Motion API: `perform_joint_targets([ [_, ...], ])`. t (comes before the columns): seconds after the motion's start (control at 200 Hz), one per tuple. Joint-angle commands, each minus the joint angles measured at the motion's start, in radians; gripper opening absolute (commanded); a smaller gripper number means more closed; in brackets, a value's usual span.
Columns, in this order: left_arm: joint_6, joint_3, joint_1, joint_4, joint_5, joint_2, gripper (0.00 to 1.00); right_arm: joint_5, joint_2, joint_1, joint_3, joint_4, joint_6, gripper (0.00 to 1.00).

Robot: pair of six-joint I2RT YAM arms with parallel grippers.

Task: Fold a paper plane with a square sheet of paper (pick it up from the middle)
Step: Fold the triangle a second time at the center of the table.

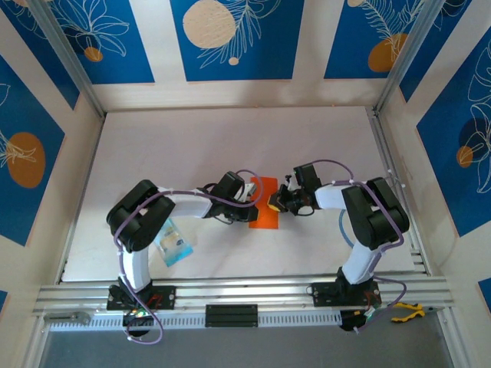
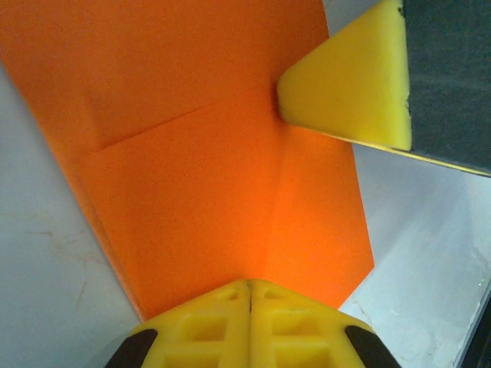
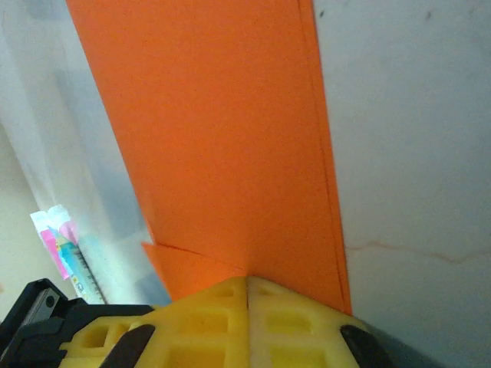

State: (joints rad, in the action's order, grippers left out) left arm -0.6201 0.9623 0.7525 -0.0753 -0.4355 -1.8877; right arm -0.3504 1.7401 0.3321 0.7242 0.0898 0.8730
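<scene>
Orange paper (image 1: 265, 216) (image 2: 192, 153) lies flat at the centre of the white tabletop (image 1: 230, 138), folded into a narrower strip with creases across it. From the left of the frame the left tool (image 1: 251, 204) (image 2: 249, 287) reaches its edge, and the right tool (image 1: 275, 203) (image 3: 247, 282) comes in from the right. Both tools have their yellow fingers pressed together, tips on the paper. A blue packet (image 1: 173, 242) lies in the lower left, well apart from the paper.

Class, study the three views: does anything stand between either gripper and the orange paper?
Nothing visible does. The left gripper and the right gripper are both shut, with their tips right at the orange paper. The blue packet lies off to the left, apart from the paper.
</scene>
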Motion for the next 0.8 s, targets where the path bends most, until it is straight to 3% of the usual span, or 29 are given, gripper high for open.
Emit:
perform_joint_targets([
  [0.0, -0.001, -0.016, -0.005, 0.109, 0.012, 0.021, 0.01, 0.054, 0.031, -0.018, -0.026, -0.029, 0.006, 0.0],
  [0.3, -0.04, 0.091, -0.002, 0.074, -0.065, 0.023, 0.05, 0.044, 0.025, -0.015, -0.027, -0.037, -0.003, 0.0],
  [0.795, -0.055, 0.219, 0.023, 0.127, -0.067, -0.106, 0.05, 0.033, 0.025, -0.016, -0.03, -0.032, 0.004, 0.0],
])
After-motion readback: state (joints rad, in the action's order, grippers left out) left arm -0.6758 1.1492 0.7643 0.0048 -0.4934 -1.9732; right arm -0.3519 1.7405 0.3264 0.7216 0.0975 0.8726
